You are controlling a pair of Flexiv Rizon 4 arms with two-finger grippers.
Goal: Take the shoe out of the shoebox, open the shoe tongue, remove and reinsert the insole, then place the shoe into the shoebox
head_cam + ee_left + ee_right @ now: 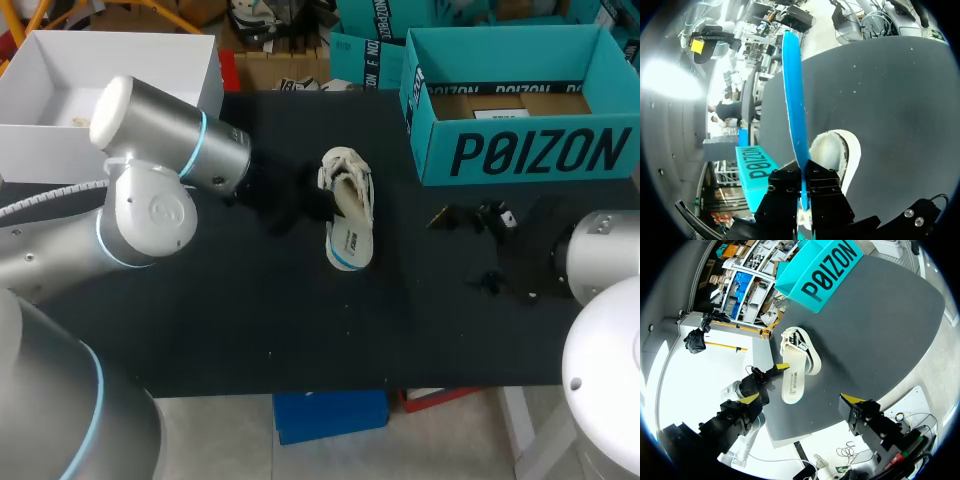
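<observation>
A white shoe point(345, 180) lies on the black table point(250, 310), left of the teal shoebox point(520, 100). Its white insole point(350, 240) with a blue underside sticks out of the shoe's heel end toward the table's front. My left gripper point(312, 198) is at the shoe's left side. In the left wrist view this gripper point(803, 170) is shut on the insole point(792, 100), seen edge-on, with the shoe's opening point(832, 150) just beyond. My right gripper point(470, 250) stands open over the table right of the shoe, holding nothing. From the right wrist view it point(800, 398) is apart from the shoe point(800, 347).
An open white box point(60, 90) stands at the back left, behind my left arm. The teal shoebox is open and fills the back right corner. Bare table lies in front of the shoe.
</observation>
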